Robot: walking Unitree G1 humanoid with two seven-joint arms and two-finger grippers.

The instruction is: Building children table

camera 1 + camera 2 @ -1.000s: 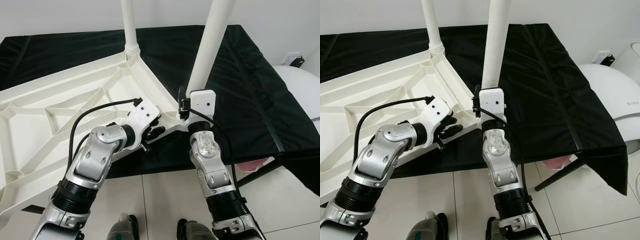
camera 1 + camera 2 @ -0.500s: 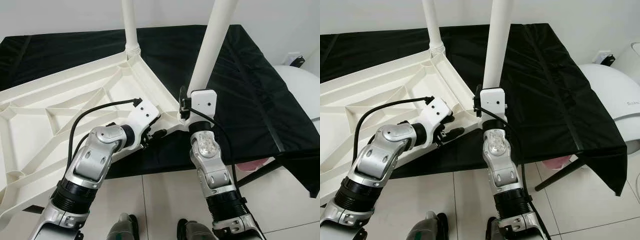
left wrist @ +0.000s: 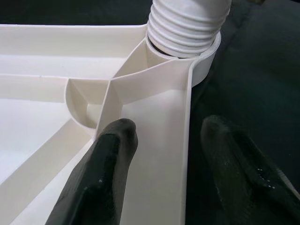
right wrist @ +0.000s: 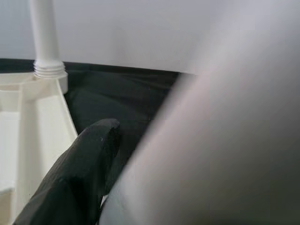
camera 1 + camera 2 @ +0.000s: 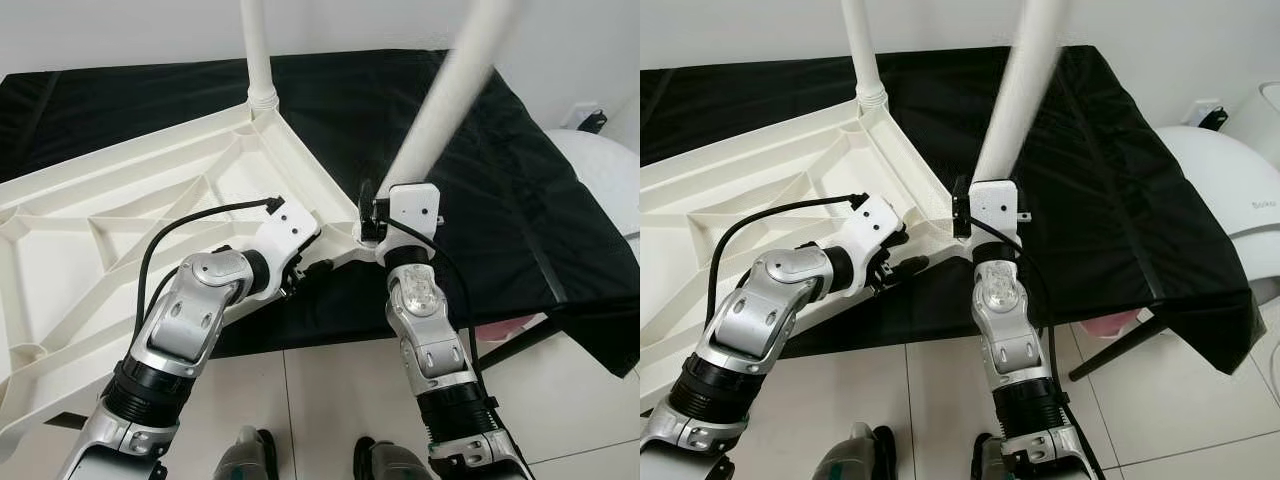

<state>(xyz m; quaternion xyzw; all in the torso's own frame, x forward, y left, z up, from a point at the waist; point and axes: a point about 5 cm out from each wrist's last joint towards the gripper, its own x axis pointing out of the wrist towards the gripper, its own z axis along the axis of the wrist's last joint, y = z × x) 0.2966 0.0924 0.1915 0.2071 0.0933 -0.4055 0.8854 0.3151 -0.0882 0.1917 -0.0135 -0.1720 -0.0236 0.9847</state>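
A white plastic table top (image 5: 130, 210) lies upside down on a black cloth. One white leg (image 5: 256, 50) stands screwed into its far corner. A second white leg (image 5: 450, 100) leans to the right, its threaded end (image 3: 187, 23) sitting in the near corner socket (image 5: 358, 236). My right gripper (image 5: 398, 190) is shut on this leg just above the socket; one black finger (image 4: 79, 173) shows beside the blurred leg. My left gripper (image 3: 164, 136) is open and straddles the table top's rim (image 3: 187, 117) next to that socket, one finger inside the rim, one outside.
The black cloth (image 5: 520, 200) covers a low table whose front edge is near my arms and whose right edge overhangs. A white rounded appliance (image 5: 605, 170) stands to the right. Tiled floor (image 5: 320, 400) lies below, with a dark support leg (image 5: 520, 345) and a pink object (image 5: 500, 330) under the cloth.
The leg in my right gripper has tilted from nearly upright over to the right. My left gripper has stayed at the rim by the socket.
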